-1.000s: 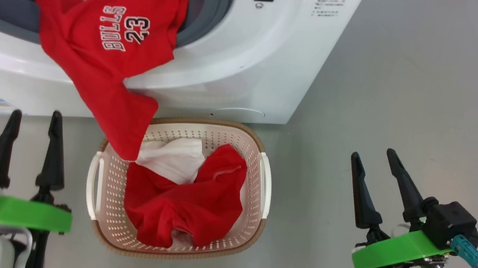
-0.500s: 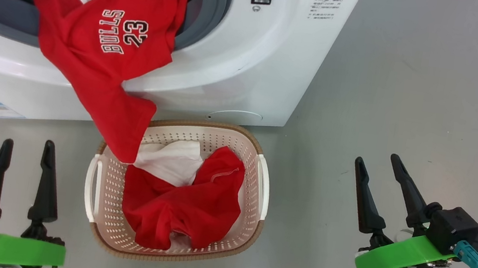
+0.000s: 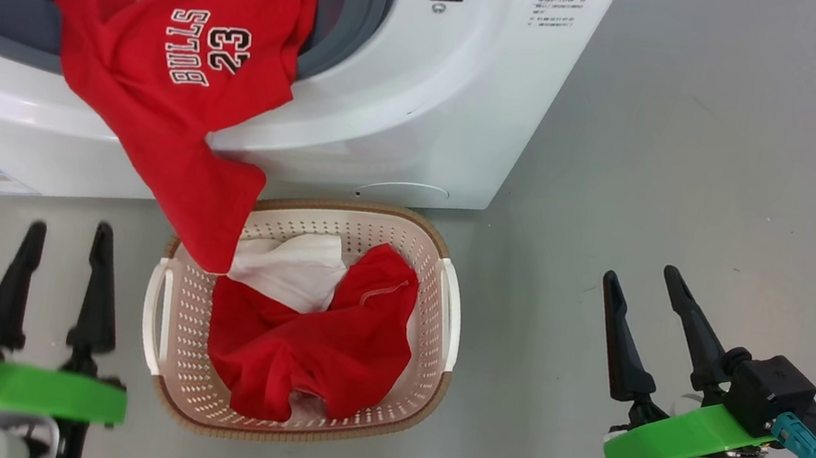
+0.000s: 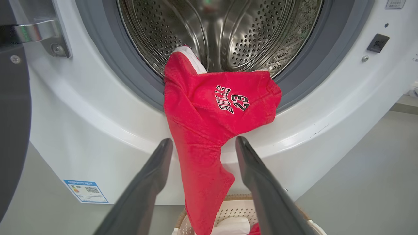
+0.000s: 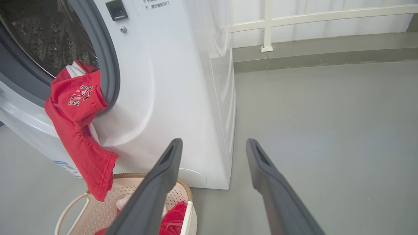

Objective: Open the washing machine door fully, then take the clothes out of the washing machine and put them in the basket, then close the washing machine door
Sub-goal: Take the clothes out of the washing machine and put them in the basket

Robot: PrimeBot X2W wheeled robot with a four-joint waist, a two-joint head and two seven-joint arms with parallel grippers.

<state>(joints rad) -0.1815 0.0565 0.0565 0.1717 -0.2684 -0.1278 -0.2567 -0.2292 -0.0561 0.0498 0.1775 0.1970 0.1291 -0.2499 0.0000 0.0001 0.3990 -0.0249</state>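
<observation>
Head view, nearest us: how do our grippers stand?

— Our left gripper (image 3: pixel 69 228) and right gripper (image 3: pixel 639 274) both have fingers spread wide, holding nothing, one either side of the basket (image 3: pixel 180 325).

— And the clothes (image 3: pixel 253 367)?

— We see one red garment (image 3: pixel 328 345) lying in the basket, white cloth (image 3: pixel 289 276) beside it. Beyond, the jersey (image 3: pixel 175 68) marked 23 hangs from the washing machine (image 3: pixel 410 101) over its gasket (image 3: pixel 358 14), lower end above the basket's rim. Our left wrist view shows the washing machine door (image 4: pixel 13 124) swung aside at its hinge (image 4: pixel 39 31).
</observation>
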